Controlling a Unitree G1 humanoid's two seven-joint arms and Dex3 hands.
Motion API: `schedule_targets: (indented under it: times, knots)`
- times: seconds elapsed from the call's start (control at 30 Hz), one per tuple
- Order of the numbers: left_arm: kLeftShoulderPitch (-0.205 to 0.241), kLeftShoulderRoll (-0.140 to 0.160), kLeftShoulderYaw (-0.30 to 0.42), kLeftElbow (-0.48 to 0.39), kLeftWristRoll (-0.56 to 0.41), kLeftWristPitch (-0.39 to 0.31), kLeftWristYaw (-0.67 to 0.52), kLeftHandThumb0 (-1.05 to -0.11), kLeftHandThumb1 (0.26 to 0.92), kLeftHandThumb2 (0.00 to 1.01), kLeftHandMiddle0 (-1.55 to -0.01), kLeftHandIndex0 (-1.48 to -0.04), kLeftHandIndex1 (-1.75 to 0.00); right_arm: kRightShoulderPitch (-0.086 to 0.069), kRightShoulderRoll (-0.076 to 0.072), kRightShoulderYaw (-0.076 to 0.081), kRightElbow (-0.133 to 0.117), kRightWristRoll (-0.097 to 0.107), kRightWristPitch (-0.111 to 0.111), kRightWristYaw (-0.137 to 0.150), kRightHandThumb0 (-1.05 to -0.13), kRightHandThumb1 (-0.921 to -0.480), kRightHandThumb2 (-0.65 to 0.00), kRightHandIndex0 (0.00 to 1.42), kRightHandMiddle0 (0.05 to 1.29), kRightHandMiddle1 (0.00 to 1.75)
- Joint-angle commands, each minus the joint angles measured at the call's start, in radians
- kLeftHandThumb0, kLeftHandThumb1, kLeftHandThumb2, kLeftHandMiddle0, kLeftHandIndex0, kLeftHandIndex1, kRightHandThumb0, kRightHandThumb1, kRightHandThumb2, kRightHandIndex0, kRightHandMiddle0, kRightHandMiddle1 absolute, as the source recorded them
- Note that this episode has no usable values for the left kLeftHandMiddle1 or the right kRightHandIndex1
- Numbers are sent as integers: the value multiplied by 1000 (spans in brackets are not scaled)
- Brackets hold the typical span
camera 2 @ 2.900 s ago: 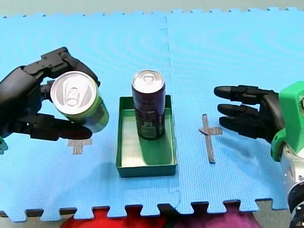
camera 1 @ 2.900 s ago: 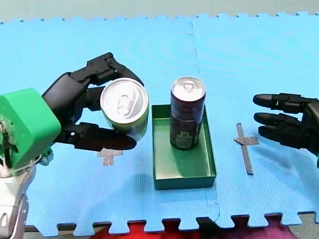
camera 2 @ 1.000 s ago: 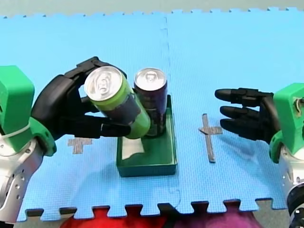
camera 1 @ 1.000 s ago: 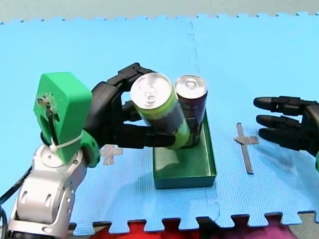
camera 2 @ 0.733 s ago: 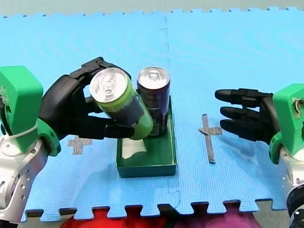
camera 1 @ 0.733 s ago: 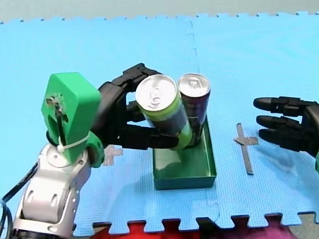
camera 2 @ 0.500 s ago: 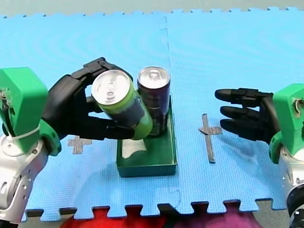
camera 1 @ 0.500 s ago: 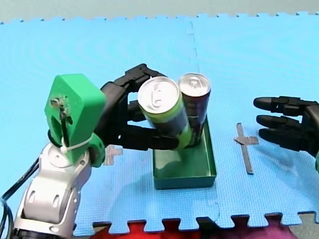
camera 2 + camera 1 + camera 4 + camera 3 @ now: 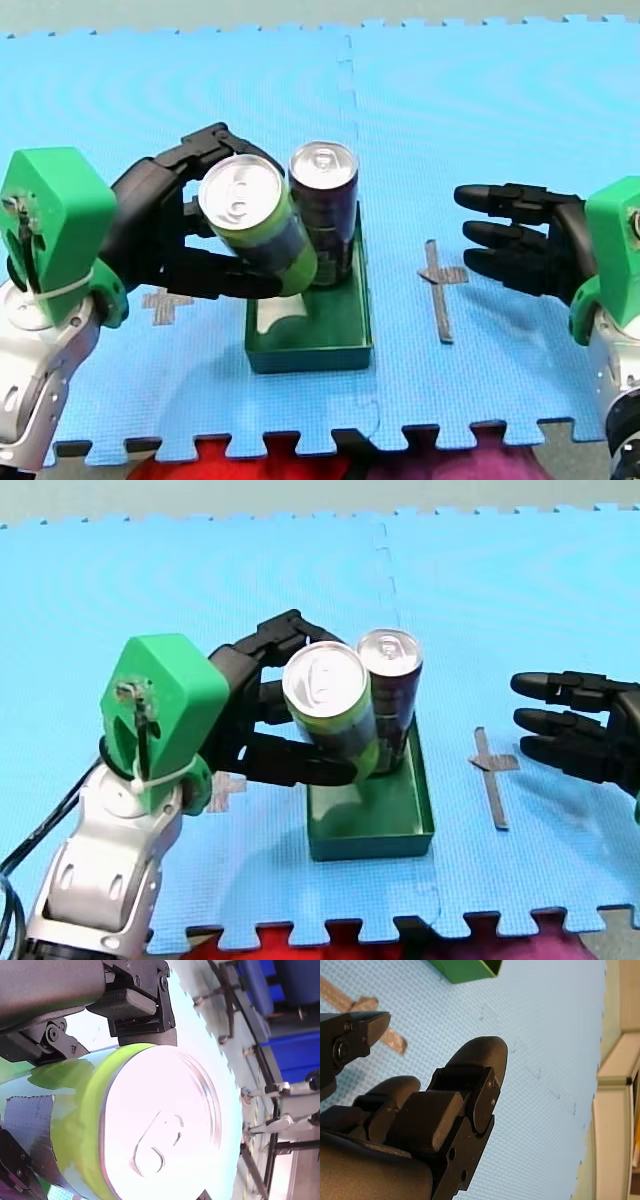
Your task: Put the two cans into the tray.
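My left hand (image 9: pixel 275 715) is shut on a green can (image 9: pixel 338 715), holding it tilted over the left part of the green tray (image 9: pixel 372 842). The green can leans against a dark purple can (image 9: pixel 392 690), which stands upright at the far end of the tray. In the second wrist view the green can's silver top (image 9: pixel 160 1127) sits close up between the fingers (image 9: pixel 135 997). My right hand (image 9: pixel 575 735) hovers to the right of the tray, holding nothing.
Blue foam mats (image 9: pixel 480 590) cover the surface. A grey tape cross (image 9: pixel 492 775) lies right of the tray, and another tape mark (image 9: pixel 165 300) lies left of it. The mats' jagged front edge (image 9: pixel 400 925) meets a red and purple strip.
My left hand has carried the green can rightward from the open mat to over the tray, and the can now leans against the purple can. The right hand has stayed in place.
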Motion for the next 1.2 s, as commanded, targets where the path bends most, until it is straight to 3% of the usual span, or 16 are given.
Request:
schedule_targets:
  times: [0.0,0.07,0.17,0.73,1.17]
  knots:
    - [-3,42,-16,-8,6,-14,-47,-282,781,4,-921,-524,-1746,0,-6,-6,2,7,-7,6,-618,-817,0,677,1054,4]
    - [-4,70,-25,-1,6,-19,-93,-289,782,4,-924,-526,-1746,1,-6,-7,3,8,-9,9,-619,-817,0,674,1055,4]
    - [2,79,-24,-7,7,-18,-108,-338,790,8,-931,-535,-1746,1,-7,-8,2,10,-9,14,-621,-816,0,671,1058,5]
    - [45,53,-17,-45,2,-19,-65,-430,799,9,-956,-577,-1746,-4,-7,-4,-1,9,-3,18,-618,-812,0,661,1070,8]
    - [66,7,3,-75,-8,58,18,-415,800,7,-948,-561,-1746,2,-5,-1,-4,8,-4,13,-618,-813,0,658,1072,6]
